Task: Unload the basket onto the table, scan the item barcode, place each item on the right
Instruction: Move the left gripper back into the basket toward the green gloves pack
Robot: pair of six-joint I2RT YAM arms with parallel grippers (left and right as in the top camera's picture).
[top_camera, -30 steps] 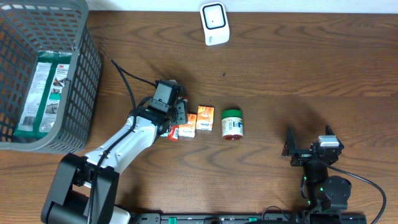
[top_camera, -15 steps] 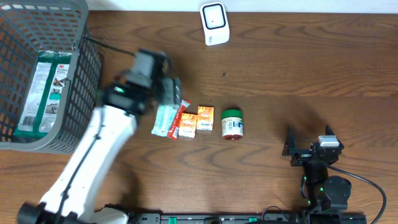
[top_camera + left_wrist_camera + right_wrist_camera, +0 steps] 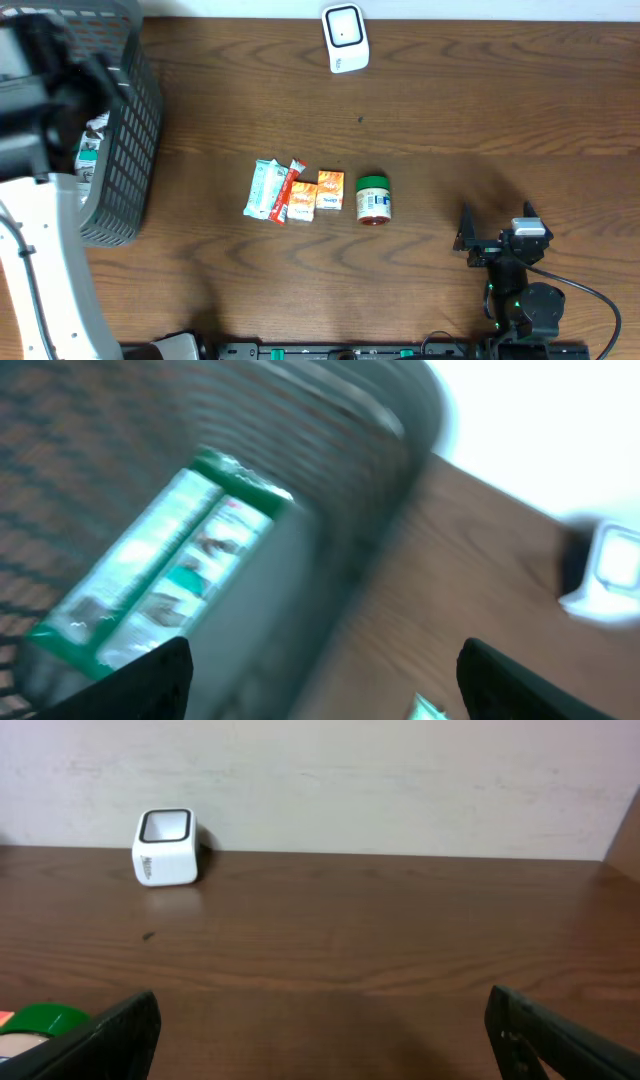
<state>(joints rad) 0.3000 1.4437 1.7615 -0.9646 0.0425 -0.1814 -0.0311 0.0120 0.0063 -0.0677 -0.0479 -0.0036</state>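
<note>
The green-and-white package point(image 3: 170, 570) lies flat on the floor of the grey mesh basket point(image 3: 130, 150) at the table's far-left corner, printed face up. In the left wrist view its long axis runs on a diagonal from lower left to upper right, with a green-edged end toward the basket wall. The picture is blurred, so the print cannot be read and no barcode can be made out. From overhead the package is almost wholly hidden under the arm.

The left arm point(image 3: 40, 250) rises from the near-left edge of the table and reaches over the basket's near side, its wrist over the basket's opening. The left gripper point(image 3: 328, 660) points down into the basket, its fingers spread wide with nothing between them, clear of the package.

The white scanner point(image 3: 345, 38) stands at the far edge of the table point(image 3: 450, 120), well apart from the basket.

Mid-table, a row of small goods lies side by side: a teal packet point(image 3: 264, 189), a red sachet point(image 3: 286, 193) against it, two orange boxes point(image 3: 330, 190), then a green-lidded jar point(image 3: 373, 198) just to their right.

The right gripper point(image 3: 325, 1020) sits low at the near-right of the table, level and facing the far wall, its fingers splayed fully and holding nothing.
</note>
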